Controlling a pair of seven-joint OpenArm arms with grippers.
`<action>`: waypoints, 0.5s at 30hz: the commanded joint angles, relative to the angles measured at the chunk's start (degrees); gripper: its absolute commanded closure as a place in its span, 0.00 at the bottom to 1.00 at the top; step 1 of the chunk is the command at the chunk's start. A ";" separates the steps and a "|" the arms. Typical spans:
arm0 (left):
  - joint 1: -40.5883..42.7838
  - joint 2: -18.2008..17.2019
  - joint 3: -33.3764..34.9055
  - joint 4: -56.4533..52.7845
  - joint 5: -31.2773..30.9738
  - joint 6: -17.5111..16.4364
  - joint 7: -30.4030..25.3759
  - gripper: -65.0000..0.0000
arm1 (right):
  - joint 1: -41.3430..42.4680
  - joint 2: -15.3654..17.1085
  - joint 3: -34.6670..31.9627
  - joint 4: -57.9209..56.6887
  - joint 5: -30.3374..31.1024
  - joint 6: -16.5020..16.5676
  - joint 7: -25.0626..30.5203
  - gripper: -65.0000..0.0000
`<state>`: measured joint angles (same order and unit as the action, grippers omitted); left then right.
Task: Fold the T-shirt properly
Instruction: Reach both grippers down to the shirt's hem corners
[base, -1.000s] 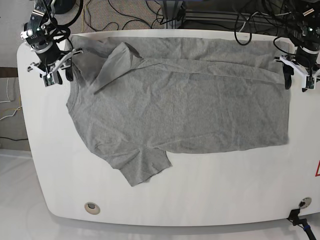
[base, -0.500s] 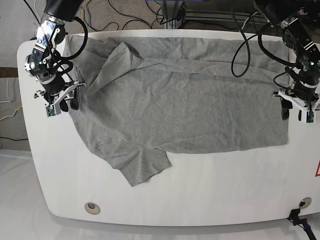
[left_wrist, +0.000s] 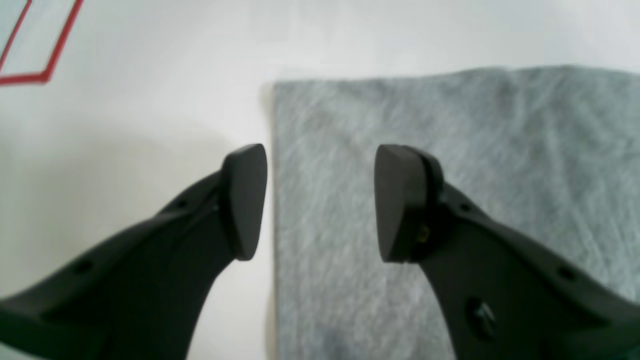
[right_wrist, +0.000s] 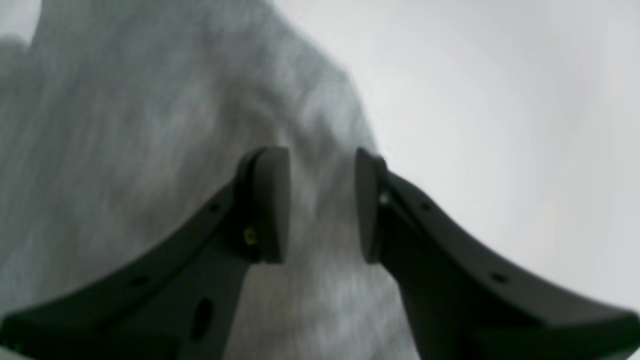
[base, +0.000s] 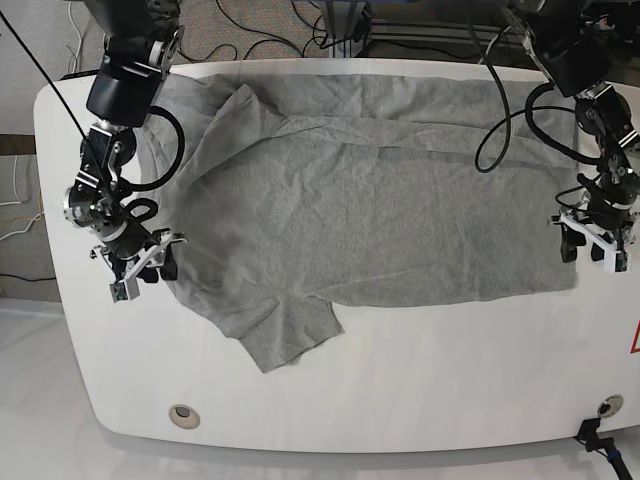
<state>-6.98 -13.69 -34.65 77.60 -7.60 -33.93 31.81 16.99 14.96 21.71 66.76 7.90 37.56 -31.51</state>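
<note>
Item: T-shirt (base: 370, 190), heather-grey, short-sleeved, one only. It lay spread across the white counter (base: 400, 390), covering most of it from the far edge to past the middle, wrinkled, with its far long side already doubled over toward the middle and one sleeve pointing at the near edge.

Step in hand, as judged: positioning for the second lengthwise fold. Both arms stood low at the two ends of the near long edge of the cloth, neither gripping anything.

Left gripper (left_wrist: 320, 202), one: jaws parted and empty, straddling the straight hem where it met bare counter, close to the cloth's near corner on the counter's right side in the base view. One pad hung over the counter, the other over fabric.

Right gripper (right_wrist: 322, 205), one: jaws parted, more narrowly, and empty, poised over the slanted cloth edge near the collar end, by the counter's left edge in the base view (this wrist picture was blurred, so contact with the cloth could not be told).

Next move, as judged: each gripper would need to drop onto its edge, pinch one layer cleanly, then lift and carry the near side over in step with the other, keeping the cloth taut between them.

Also noted: red-outlined marking (left_wrist: 37, 47), one.
</note>
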 joint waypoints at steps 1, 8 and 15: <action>-2.29 -2.09 -0.03 -2.04 -0.89 -0.13 -1.53 0.50 | 4.24 0.99 -0.75 -4.12 -0.65 0.55 3.59 0.67; -8.01 -5.34 1.47 -13.12 1.13 -0.05 -5.57 0.50 | 11.89 1.35 -0.92 -18.45 -4.17 0.55 10.63 0.67; -12.67 -6.04 3.23 -23.41 3.16 -0.05 -11.11 0.50 | 15.31 1.43 -0.92 -22.85 -5.31 0.55 13.00 0.66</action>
<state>-18.06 -17.82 -31.29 54.28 -3.68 -33.93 23.05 29.80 15.57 20.67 43.24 1.69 37.71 -19.77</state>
